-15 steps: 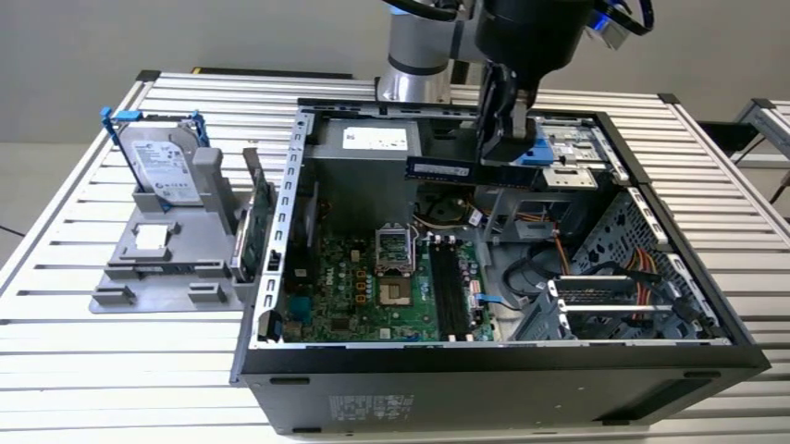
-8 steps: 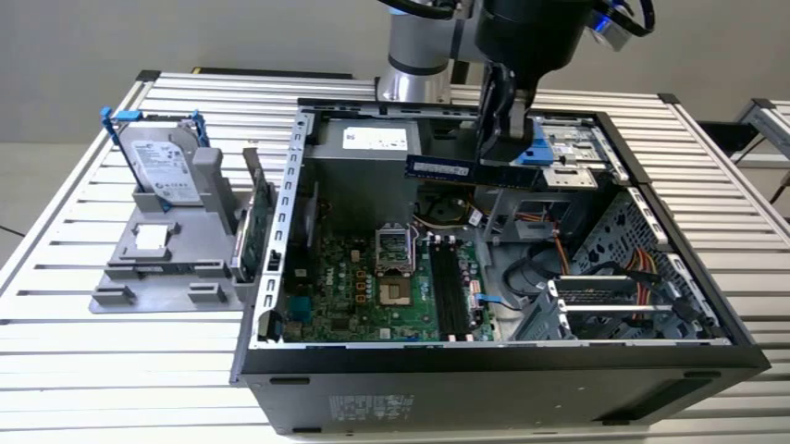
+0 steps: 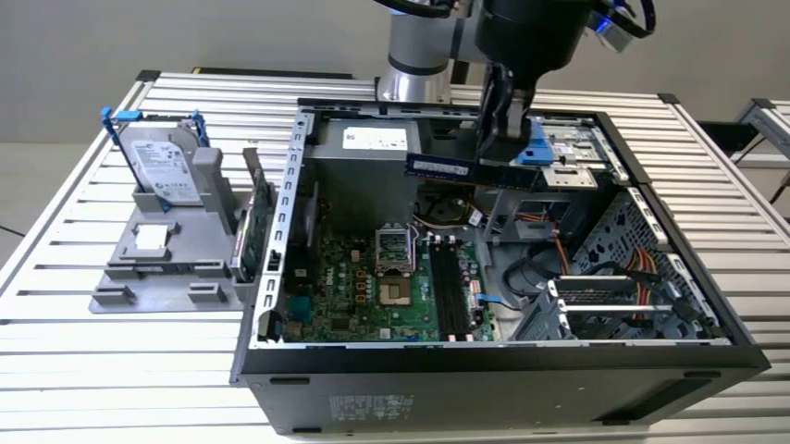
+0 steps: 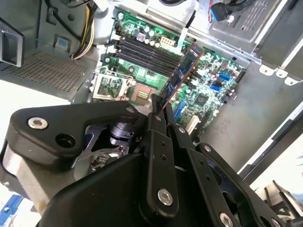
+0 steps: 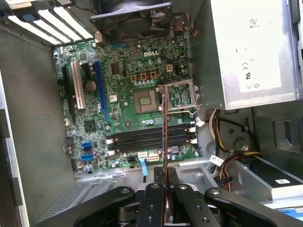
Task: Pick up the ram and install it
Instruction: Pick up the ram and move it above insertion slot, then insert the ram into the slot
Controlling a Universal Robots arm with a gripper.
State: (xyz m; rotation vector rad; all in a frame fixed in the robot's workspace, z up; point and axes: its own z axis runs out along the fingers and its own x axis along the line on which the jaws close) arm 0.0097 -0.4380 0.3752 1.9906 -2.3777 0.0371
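The ram (image 3: 460,168) is a narrow dark blue stick held level above the open computer case (image 3: 494,356), near its back wall. My gripper (image 3: 504,159) is shut near the middle of it. In the second wrist view the ram (image 4: 183,71) slants out from the gripper (image 4: 158,108) over the green motherboard (image 4: 208,99). Seen edge-on in the first wrist view, the ram (image 5: 164,132) is a thin line from the gripper (image 5: 165,178), crossing over the black memory slots (image 5: 142,138). The slots (image 3: 450,287) lie well below the stick.
A silver hard drive with blue clips (image 3: 166,166) stands in a grey holder (image 3: 161,268) at the exterior view's left, with a green card (image 3: 247,227) beside the case wall. Inside the case are a power supply (image 5: 255,47), a fan (image 5: 130,19) and cable bundles (image 5: 227,161).
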